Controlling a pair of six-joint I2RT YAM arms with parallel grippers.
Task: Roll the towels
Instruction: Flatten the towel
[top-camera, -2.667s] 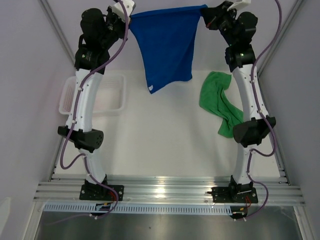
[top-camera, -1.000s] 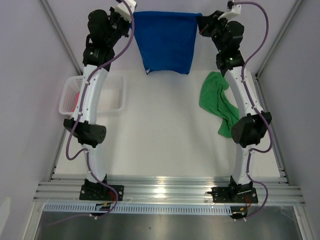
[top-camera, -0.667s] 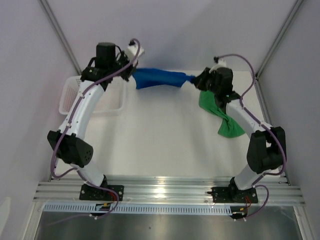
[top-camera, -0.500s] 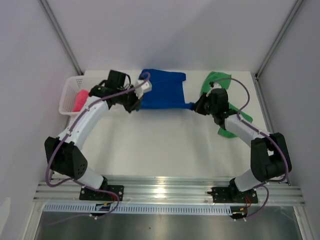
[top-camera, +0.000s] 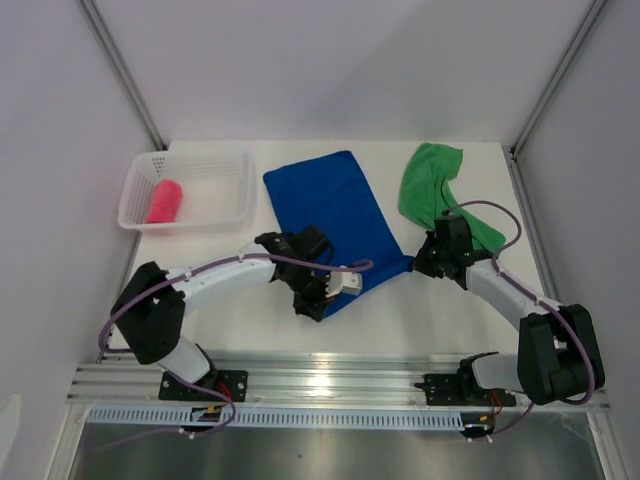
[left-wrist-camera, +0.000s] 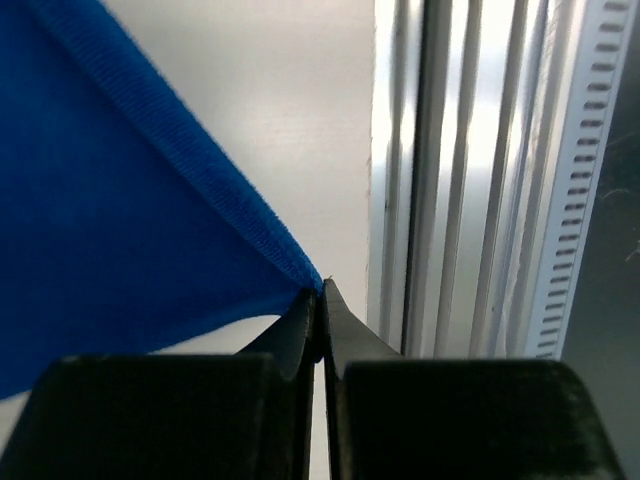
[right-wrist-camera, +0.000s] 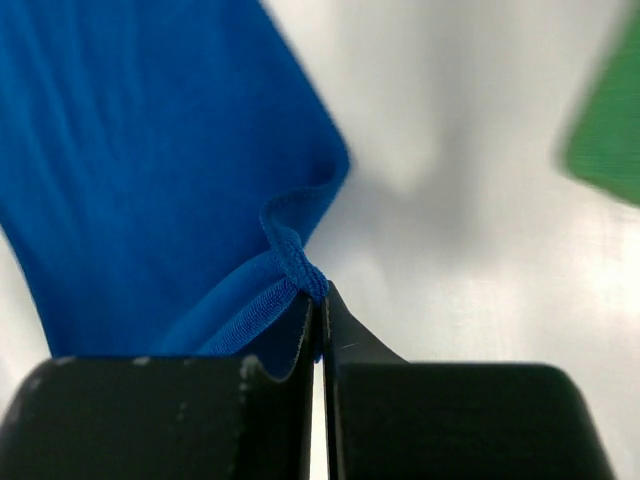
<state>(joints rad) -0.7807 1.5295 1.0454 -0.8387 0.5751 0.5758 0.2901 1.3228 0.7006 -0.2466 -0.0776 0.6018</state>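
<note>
My left gripper (top-camera: 320, 308) pinching the royal blue fabric towel (top-camera: 335, 215) at its 6 o'clock corner, my right gripper (top-camera: 420, 262) clamped on its 3 o'clock corner, towel flat at centre of the desk (top-camera: 400, 320), crumpled green towel (top-camera: 432, 185) at 1 o'clock.

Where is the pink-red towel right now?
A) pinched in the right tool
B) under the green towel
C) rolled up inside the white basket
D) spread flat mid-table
C: the pink-red towel sits rolled inside the white basket; the blue towel is what lies flat.

right end effector (right-wrist-camera: 318, 300) pinches blue towel (right-wrist-camera: 140, 170) corner
</note>
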